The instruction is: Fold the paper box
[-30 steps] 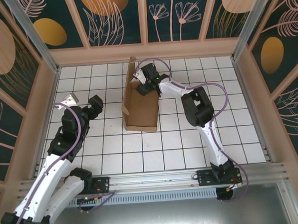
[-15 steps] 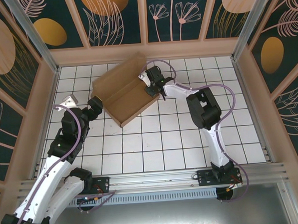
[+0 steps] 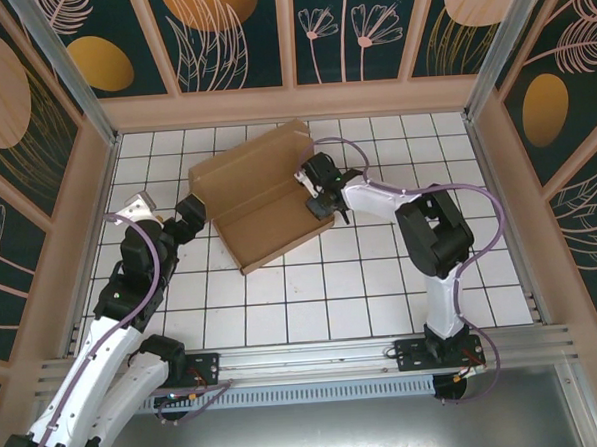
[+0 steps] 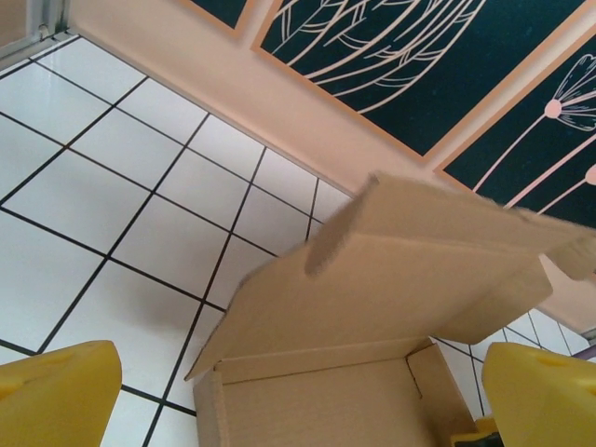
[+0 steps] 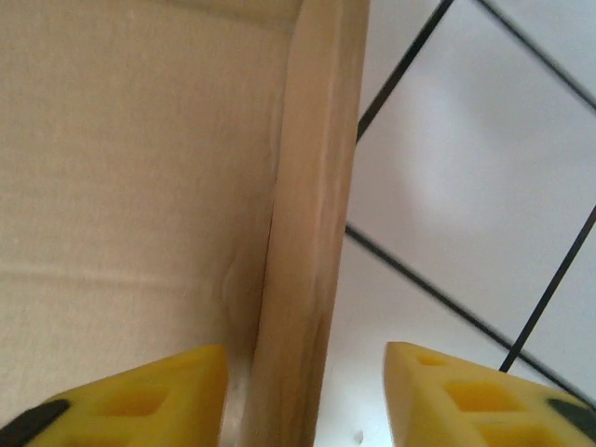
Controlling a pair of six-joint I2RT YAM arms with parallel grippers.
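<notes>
a: two pincers, states?
b: left pincer wide open, just beside the paper box.
a: right?
b: right pincer open, straddling its right wall. box sits mid surface.

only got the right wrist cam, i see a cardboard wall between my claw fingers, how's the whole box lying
Observer: From above, the paper box lies open on the tiles, turned at an angle to their grid.
Operator: where's the left arm
Observer: The left claw is close by the box's left edge, its jaws wide open.
Operator: lid shut yet
Observer: No. The left wrist view shows the lid standing at a slant behind the tray, not closed over it.
</notes>
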